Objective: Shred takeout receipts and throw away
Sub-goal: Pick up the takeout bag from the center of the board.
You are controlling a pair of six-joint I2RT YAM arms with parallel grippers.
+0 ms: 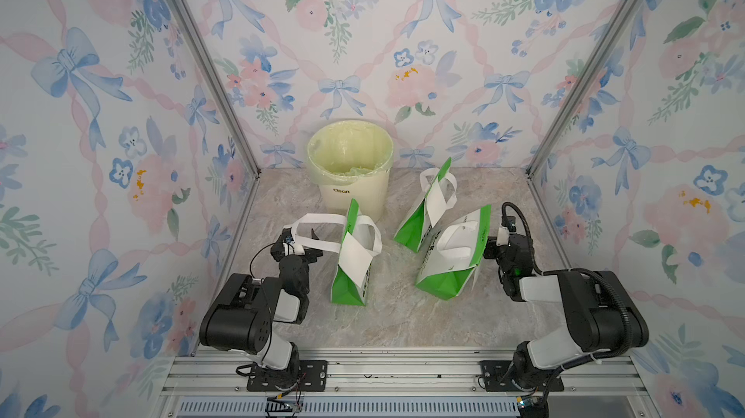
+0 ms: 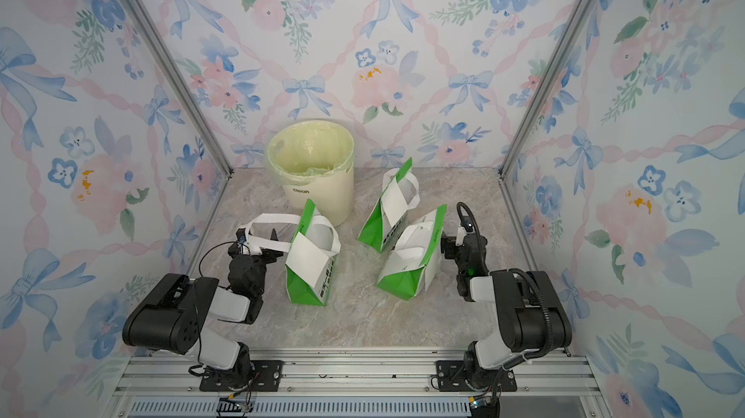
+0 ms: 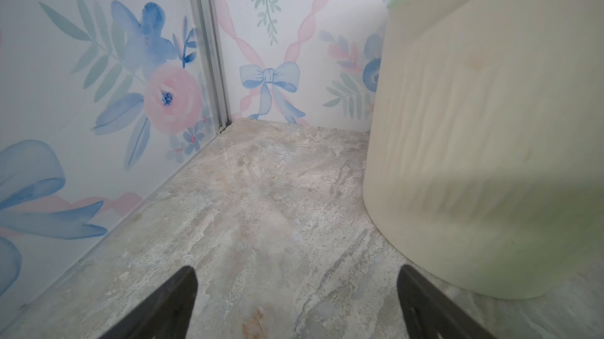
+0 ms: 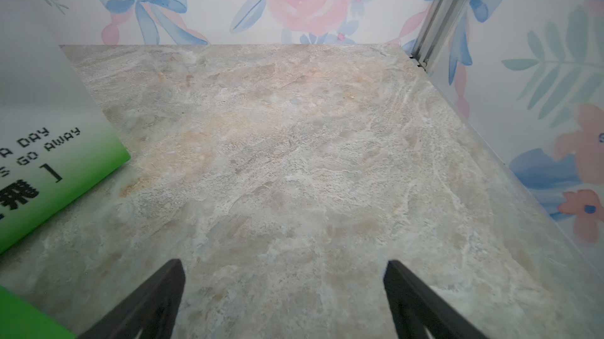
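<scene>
Nearest sat the silver aluminium rail base (image 1: 403,371), with both black-and-grey arms bolted to it so each could cover its own half of the grey marbled tabletop (image 1: 403,319). Left gripper (image 3: 295,291) hung low at the left, fingers spread wide with nothing between them. The long white loop handle (image 1: 318,218) of the near-left green-and-white paper bag (image 1: 344,291) lay draped over its top, not pinched. Right gripper (image 4: 284,288) was equally wide and empty, just beside the near-right green-and-white paper bag (image 1: 443,285), apparently staged for a first reach. One thin white paper takeout receipt (image 1: 356,260) lay slanted on the near-left bag's face. A second receipt (image 1: 435,202) lay on the face of the farther green-and-white bag (image 1: 409,228), probably turned outward so a jaw could peel it. Whether the near-right bag carried one I could not tell. Farthest, the cream round plastic bin (image 1: 363,198) with its pale green liner stood at the back, left of centre, likely so either arm could reach it
</scene>
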